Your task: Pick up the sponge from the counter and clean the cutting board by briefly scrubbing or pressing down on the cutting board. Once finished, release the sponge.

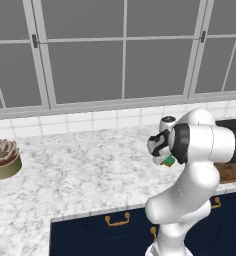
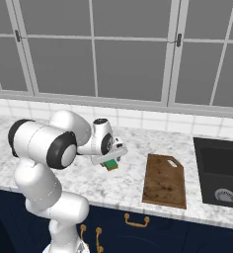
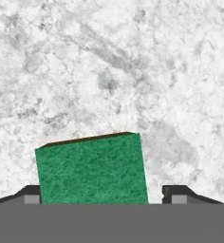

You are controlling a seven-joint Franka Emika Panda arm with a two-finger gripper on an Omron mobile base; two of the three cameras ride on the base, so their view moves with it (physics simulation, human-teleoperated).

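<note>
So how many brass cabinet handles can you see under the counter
3 in the right base view: two upright ones beside the robot's base, one horizontal below the cutting board. The arm may hide others.

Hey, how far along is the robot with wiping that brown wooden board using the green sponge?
Done: the green-topped sponge is off the white marble counter, gripped between the gripper fingers. In hand: it hangs above bare marble, left of the dark brown wooden cutting board in the right base view. Left: carry it across, press or scrub the board, then release.
</note>
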